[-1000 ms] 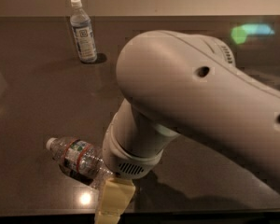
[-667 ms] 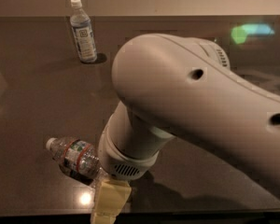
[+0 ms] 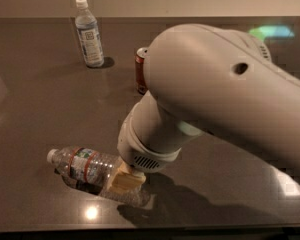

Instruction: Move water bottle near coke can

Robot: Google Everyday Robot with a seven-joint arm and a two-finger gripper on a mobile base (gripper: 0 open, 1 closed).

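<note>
Clear ribbed plastic water bottle (image 3: 87, 166) lies flat, cap pointing left. The gripper (image 3: 126, 180) sits over its base end, grip state indeterminate. Short red coke can (image 3: 140, 71) stands well beyond, behind the arm.

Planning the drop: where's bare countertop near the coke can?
Bare countertop left of the coke can, between the upright bottle and the lying water bottle. The arm hides the can's right. Crowded at the hand, at the water bottle.
</note>
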